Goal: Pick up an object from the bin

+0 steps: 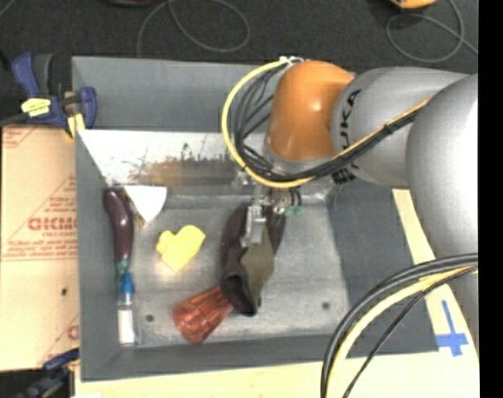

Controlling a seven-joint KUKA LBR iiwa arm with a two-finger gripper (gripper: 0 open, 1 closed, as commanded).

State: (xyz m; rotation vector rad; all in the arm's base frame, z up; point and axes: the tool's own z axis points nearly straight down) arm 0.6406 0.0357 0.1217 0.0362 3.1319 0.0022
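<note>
My gripper (253,225) is down in the middle of the bin, under the arm's orange cover. It is right on top of a long dark brown and olive soft thing (244,274) that lies from the bin's centre toward the front. Where the two meet is partly hidden by the gripper's body. A yellow foam piece (181,248) lies to the left of it. An orange-red see-through cup (202,314) lies on its side at the soft thing's front end.
Along the left wall lies a maroon-handled tool (118,220), with a blue and white tube (126,307) in front of it. A white triangular piece (148,200) sits at the back left. The arm and its cables cover the bin's back right.
</note>
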